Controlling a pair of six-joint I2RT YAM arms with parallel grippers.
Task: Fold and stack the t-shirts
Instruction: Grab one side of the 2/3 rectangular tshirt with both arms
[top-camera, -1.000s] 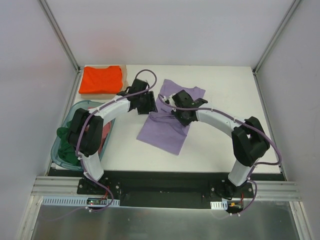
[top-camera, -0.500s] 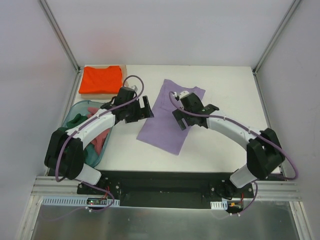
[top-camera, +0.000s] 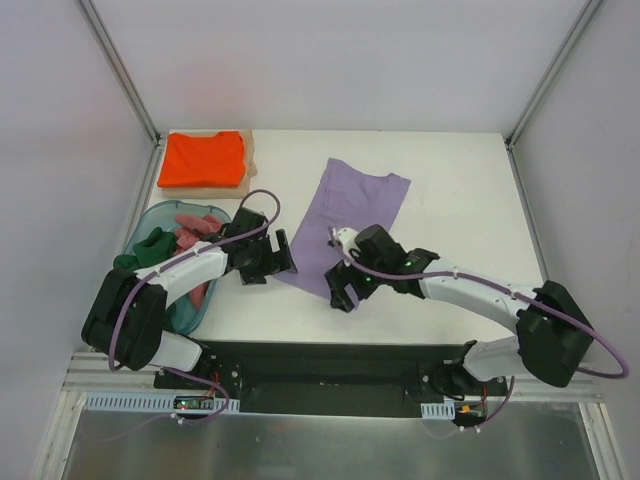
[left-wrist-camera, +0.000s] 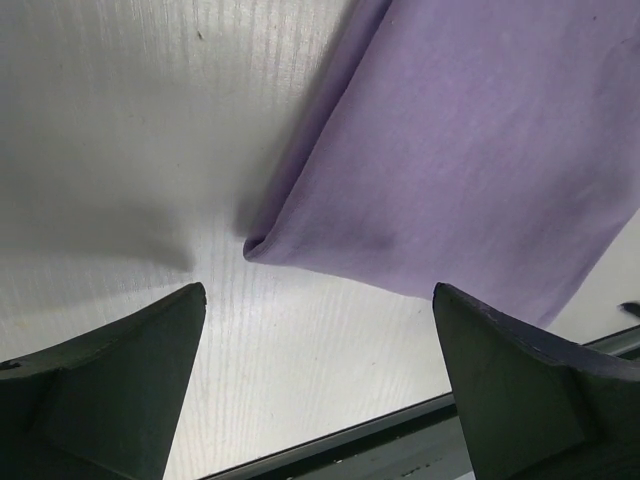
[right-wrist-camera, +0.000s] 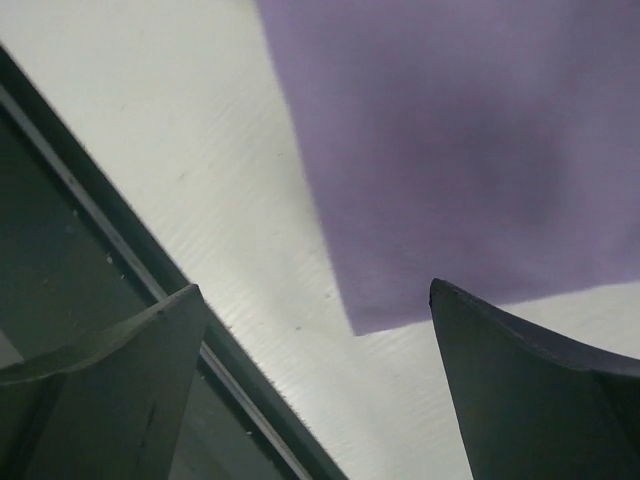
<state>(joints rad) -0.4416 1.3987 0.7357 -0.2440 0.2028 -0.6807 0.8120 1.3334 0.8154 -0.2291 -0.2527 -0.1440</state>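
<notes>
The lavender-purple t-shirt (top-camera: 352, 222) lies flat on the white table as a long folded strip, running diagonally toward the near edge. My left gripper (top-camera: 283, 254) hovers open at its near left corner; in the left wrist view that folded corner (left-wrist-camera: 262, 246) sits just beyond the left gripper (left-wrist-camera: 318, 292). My right gripper (top-camera: 340, 292) is open over the near right corner (right-wrist-camera: 362, 322), with nothing between the right gripper (right-wrist-camera: 312, 288) fingers. The orange t-shirt (top-camera: 202, 158) lies folded at the far left. A green t-shirt (top-camera: 150, 245) and a pink one (top-camera: 190, 225) sit bunched in the tub.
The teal tub (top-camera: 165, 207) stands at the left edge, partly under my left arm. A tan board (top-camera: 248, 165) lies under the orange shirt. The table's dark front rail (left-wrist-camera: 400, 440) runs close below both grippers.
Both grippers opened and let go of the purple shirt, then drew back toward the near edge. The shirt still lies as a strip of the same width.
</notes>
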